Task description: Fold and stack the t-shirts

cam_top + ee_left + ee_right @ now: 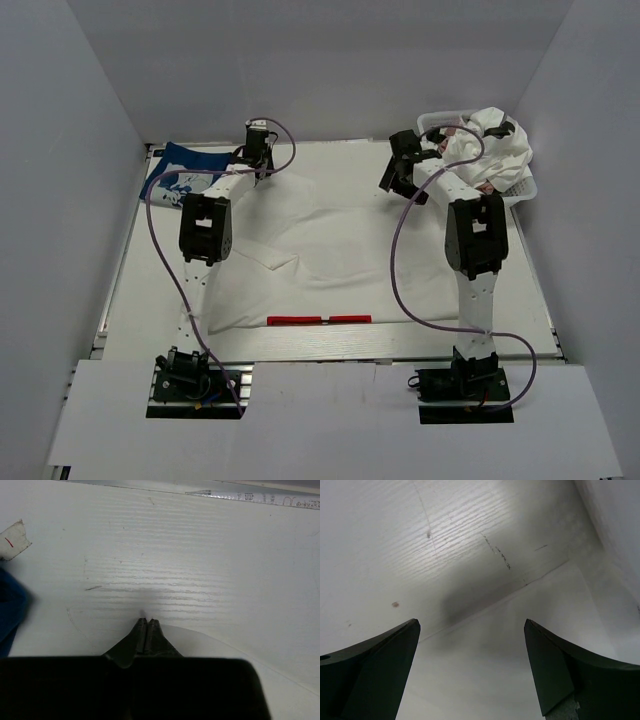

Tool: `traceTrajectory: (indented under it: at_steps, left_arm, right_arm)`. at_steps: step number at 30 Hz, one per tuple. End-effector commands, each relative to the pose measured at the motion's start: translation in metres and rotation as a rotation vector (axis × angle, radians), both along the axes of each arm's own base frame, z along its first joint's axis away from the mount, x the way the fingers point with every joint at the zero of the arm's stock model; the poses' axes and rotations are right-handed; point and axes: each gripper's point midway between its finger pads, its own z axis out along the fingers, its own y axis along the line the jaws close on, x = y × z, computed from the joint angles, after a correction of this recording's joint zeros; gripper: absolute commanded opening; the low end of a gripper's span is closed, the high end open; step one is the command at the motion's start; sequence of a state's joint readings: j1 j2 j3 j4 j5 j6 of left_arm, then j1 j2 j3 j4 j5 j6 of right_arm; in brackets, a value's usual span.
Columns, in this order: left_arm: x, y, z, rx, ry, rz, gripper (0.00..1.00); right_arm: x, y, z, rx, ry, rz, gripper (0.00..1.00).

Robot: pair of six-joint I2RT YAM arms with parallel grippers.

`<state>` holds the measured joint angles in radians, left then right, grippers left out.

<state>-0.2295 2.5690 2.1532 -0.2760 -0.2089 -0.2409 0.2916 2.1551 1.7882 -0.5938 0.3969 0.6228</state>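
Note:
A large white t-shirt lies spread across the table, with its red logo print at the near edge. My left gripper is at the shirt's far left edge. In the left wrist view its jaws are closed, and the white cloth runs out from the tips. My right gripper is at the far right edge. It is open just above the white cloth and holds nothing. A folded blue t-shirt with a white graphic lies at the back left and also shows in the left wrist view.
A white mesh basket at the back right holds crumpled white tees, with a bit of pink showing. White walls enclose the table on three sides. A taped label lies beside the blue shirt.

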Motion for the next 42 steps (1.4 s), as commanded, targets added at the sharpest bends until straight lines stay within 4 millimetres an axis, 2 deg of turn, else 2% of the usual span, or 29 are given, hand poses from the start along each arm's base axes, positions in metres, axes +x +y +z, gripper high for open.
traceTrajectory:
  at_steps: [1, 2, 6, 8, 9, 11, 12, 14, 15, 17, 18, 20, 21, 26, 27, 28, 29, 31, 32, 33, 34, 35, 36, 37, 38, 39, 40, 41, 42]
  left_arm:
    - [-0.012, -0.001, 0.041, -0.007, -0.033, -0.018, 0.00]
    - [-0.012, -0.001, 0.047, -0.010, -0.048, -0.018, 0.00]
    - [-0.016, -0.009, 0.072, -0.047, -0.110, -0.067, 0.00]
    - [-0.026, -0.009, 0.066, -0.050, -0.097, -0.075, 0.00]
    - [-0.025, -0.009, 0.086, -0.061, -0.153, -0.076, 0.00]
    - [-0.037, -0.008, 0.076, -0.059, -0.145, -0.092, 0.00]
    - [-0.040, -0.013, 0.088, -0.080, -0.169, -0.119, 0.00]
    - [-0.046, -0.014, 0.088, -0.080, -0.177, -0.134, 0.00]
    - [-0.047, -0.013, 0.091, -0.072, -0.185, -0.140, 0.00]
    - [-0.054, -0.016, 0.101, -0.066, -0.218, -0.157, 0.00]
    - [-0.060, -0.017, 0.098, -0.071, -0.212, -0.167, 0.00]
    - [-0.065, -0.017, 0.111, -0.080, -0.235, -0.175, 0.00]
    - [-0.070, -0.016, 0.109, -0.078, -0.226, -0.175, 0.00]
    - [-0.091, -0.015, 0.134, -0.097, -0.283, -0.194, 0.00]
    - [-0.100, -0.013, 0.127, -0.095, -0.270, -0.194, 0.00]
    - [-0.105, -0.011, 0.141, -0.098, -0.293, -0.194, 0.00]
    - [-0.110, -0.013, 0.145, -0.114, -0.295, -0.198, 0.00]
    - [-0.122, -0.016, 0.141, -0.137, -0.270, -0.225, 0.00]
    - [-0.130, -0.015, 0.154, -0.149, -0.291, -0.221, 0.00]
    - [-0.142, -0.014, 0.143, -0.151, -0.267, -0.230, 0.00]
    - [-0.148, -0.014, 0.145, -0.174, -0.275, -0.219, 0.00]
    - [-0.155, -0.012, 0.147, -0.183, -0.280, -0.215, 0.00]
    - [-0.168, -0.011, 0.135, -0.184, -0.252, -0.221, 0.00]
    - [-0.177, -0.009, 0.152, -0.198, -0.285, -0.219, 0.00]
    - [-0.185, -0.015, 0.156, -0.221, -0.286, -0.236, 0.00]
    - [-0.197, -0.015, 0.149, -0.232, -0.268, -0.240, 0.00]
    - [-0.207, -0.014, 0.164, -0.251, -0.300, -0.245, 0.00]
    - [-0.216, -0.017, 0.167, -0.288, -0.298, -0.250, 0.00]
    - [-0.230, -0.016, 0.155, -0.302, -0.271, -0.254, 0.00]
  right_arm:
    - [0.000, -0.008, -0.007, -0.005, 0.050, -0.085, 0.90]
    - [0.004, -0.008, -0.015, -0.009, 0.062, -0.094, 0.90]
    - [0.003, -0.017, -0.024, -0.044, 0.079, -0.133, 0.90]
    - [0.001, -0.020, -0.030, -0.061, 0.093, -0.146, 0.90]
    - [-0.001, -0.023, -0.035, -0.061, 0.107, -0.158, 0.90]
    - [-0.001, -0.022, -0.040, -0.060, 0.116, -0.148, 0.89]
    - [-0.004, -0.024, -0.047, -0.064, 0.139, -0.148, 0.87]
    - [-0.003, -0.023, -0.050, -0.067, 0.145, -0.142, 0.86]
    - [-0.007, -0.024, -0.054, -0.076, 0.158, -0.145, 0.81]
    - [-0.009, -0.027, -0.057, -0.078, 0.166, -0.152, 0.79]
    - [-0.012, -0.026, -0.059, -0.077, 0.173, -0.154, 0.73]
    - [-0.014, -0.025, -0.060, -0.069, 0.178, -0.151, 0.67]
    - [-0.018, -0.025, -0.063, -0.064, 0.193, -0.148, 0.63]
    - [-0.029, -0.024, -0.056, -0.058, 0.180, -0.146, 0.41]
    - [-0.028, -0.024, -0.054, -0.053, 0.168, -0.147, 0.36]
    - [-0.028, -0.024, -0.046, -0.048, 0.153, -0.146, 0.31]
    - [-0.028, -0.023, -0.044, -0.043, 0.149, -0.142, 0.21]
    - [-0.028, -0.022, -0.039, -0.042, 0.132, -0.128, 0.06]
    - [-0.027, -0.021, -0.032, -0.035, 0.121, -0.117, 0.00]
    - [-0.030, -0.019, -0.031, -0.038, 0.121, -0.112, 0.00]
    - [-0.031, -0.018, -0.031, -0.036, 0.119, -0.101, 0.00]
    - [-0.031, -0.016, -0.018, -0.031, 0.091, -0.095, 0.00]
    - [-0.032, -0.015, -0.015, -0.033, 0.082, -0.089, 0.00]
    - [-0.038, -0.018, -0.020, -0.045, 0.082, -0.089, 0.00]
    - [-0.039, -0.016, -0.001, -0.038, 0.040, -0.084, 0.00]
    - [-0.044, -0.015, -0.004, -0.038, 0.037, -0.077, 0.00]
    - [-0.049, -0.016, 0.002, -0.033, 0.021, -0.072, 0.00]
    - [-0.050, -0.015, 0.006, -0.028, 0.003, -0.066, 0.00]
    - [-0.061, -0.012, 0.007, -0.027, 0.005, -0.053, 0.00]
